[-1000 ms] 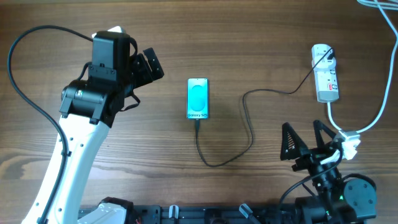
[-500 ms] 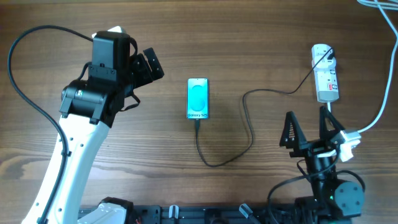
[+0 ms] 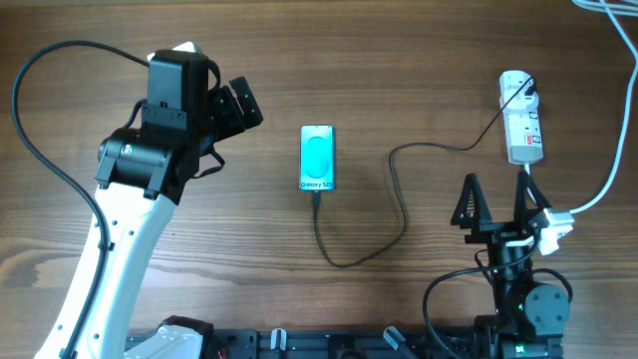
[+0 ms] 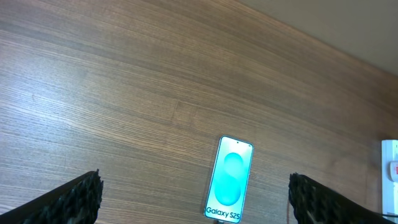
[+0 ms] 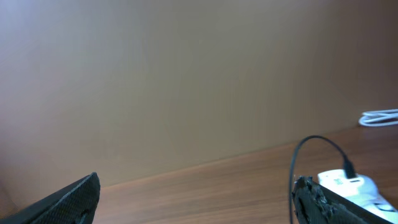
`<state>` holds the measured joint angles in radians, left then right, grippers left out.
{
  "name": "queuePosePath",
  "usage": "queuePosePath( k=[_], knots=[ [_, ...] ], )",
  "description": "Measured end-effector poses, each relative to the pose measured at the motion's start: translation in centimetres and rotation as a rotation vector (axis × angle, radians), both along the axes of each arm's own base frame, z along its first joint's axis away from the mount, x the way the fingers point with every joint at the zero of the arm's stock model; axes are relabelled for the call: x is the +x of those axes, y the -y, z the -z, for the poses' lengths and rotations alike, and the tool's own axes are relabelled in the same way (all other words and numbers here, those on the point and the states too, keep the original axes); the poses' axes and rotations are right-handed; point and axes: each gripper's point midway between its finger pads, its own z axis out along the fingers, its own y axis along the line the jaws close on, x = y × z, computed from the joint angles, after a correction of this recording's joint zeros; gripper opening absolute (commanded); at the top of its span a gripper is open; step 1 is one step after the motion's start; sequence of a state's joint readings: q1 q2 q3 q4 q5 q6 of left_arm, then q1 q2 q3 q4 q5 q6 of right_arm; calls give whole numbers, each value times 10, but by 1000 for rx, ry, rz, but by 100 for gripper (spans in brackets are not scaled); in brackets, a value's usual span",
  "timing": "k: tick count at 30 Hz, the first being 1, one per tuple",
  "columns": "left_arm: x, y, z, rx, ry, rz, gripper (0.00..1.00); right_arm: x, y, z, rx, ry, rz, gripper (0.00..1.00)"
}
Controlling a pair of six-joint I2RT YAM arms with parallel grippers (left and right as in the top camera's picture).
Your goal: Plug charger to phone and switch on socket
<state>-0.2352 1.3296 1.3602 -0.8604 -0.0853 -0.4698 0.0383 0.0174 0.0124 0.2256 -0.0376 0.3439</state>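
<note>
Looking down from overhead, you have the wooden table [image 3: 419, 60] filling the view, with the left arm [image 3: 130, 199] reaching up across its left side and the right arm [image 3: 518, 299] low at the near edge on the right. Your left gripper [image 4: 193, 179] hangs above the wood well to the left of the phone, its jaws spread wide and holding nothing. Your right gripper [image 3: 495, 204] points up the table towards the socket, its jaws also apart and empty. A thick white lead [image 3: 608, 189] runs from the far right corner down the right side to a bend behind the right gripper's own white camera part, then up to the socket. The charger [image 3: 399, 189] is a thin black cable that leaves the socket, crosses left, drops, and curls round in a loop below the phone. The socket [image 3: 522, 118] lies at the far right, lengthwise up the table, with small red marks; you cannot tell how its switch stands. The phone [image 3: 317, 158] lies flat near the middle, turquoise screen up, the "Galaxy" text at its near short edge. The charger's black plug [image 3: 529, 92] sits in the socket's far end. Its connector tip [image 3: 317, 197] meets the phone's near short edge.
</note>
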Motion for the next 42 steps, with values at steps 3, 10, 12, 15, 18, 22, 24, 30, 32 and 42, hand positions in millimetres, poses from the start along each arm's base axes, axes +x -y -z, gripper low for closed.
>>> queuePosePath(
  k=[3, 10, 12, 15, 18, 22, 24, 30, 32, 42],
  knots=[
    [0, 0, 0, 0, 0, 0, 100, 1, 4, 3, -23, -10, 25, 100],
    [0, 0, 0, 0, 0, 0, 100, 7, 6, 52, -77, -202, 37, 100],
    [0, 0, 0, 0, 0, 0, 100, 7, 6, 57, -102, -223, 39, 100],
    [0, 0, 0, 0, 0, 0, 100, 7, 6, 58, -152, -221, 44, 100],
    [0, 0, 0, 0, 0, 0, 100, 7, 6, 58, -197, -218, 49, 100],
    [0, 0, 0, 0, 0, 0, 100, 7, 6, 58, -269, -213, 56, 100],
    [0, 0, 0, 0, 0, 0, 100, 7, 6, 58, -297, -211, 60, 100],
    [0, 0, 0, 0, 0, 0, 100, 7, 14, 58, -332, -213, 94, 100],
    [0, 0, 0, 0, 0, 0, 100, 7, 14, 58, -336, -213, 94, 100],
    [0, 0, 0, 0, 0, 0, 100, 7, 9, 58, -345, -210, 78, 100]
  ],
)
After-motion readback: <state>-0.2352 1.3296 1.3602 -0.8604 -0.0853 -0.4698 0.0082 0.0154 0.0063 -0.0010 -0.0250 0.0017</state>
